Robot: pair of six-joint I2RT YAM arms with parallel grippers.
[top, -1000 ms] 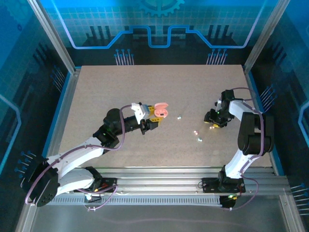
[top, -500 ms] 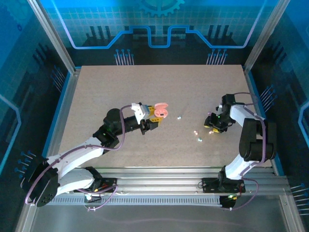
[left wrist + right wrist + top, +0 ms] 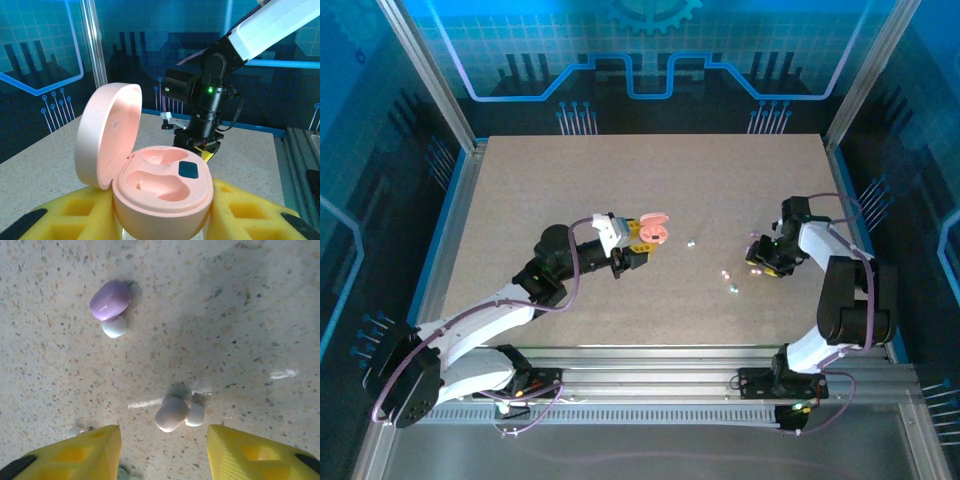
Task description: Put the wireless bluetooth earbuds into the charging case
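Right pincer (image 3: 165,452): arm had crept toward the near edge over the last second. Fingers apart and empty, poised over the pinkish earbud (image 3: 172,413) on the table (image 3: 260,300); the purple earbud (image 3: 110,301) lay farther off. Left pincer (image 3: 638,241) unchanged, clamped on the open charging case (image 3: 160,180), both wells empty. Judged: pick not yet begun.

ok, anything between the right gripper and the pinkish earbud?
Nothing visible. The pinkish earbud lies on bare table just beyond the open fingers of the right gripper; the purple earbud sits farther off. The left gripper holds the open charging case.
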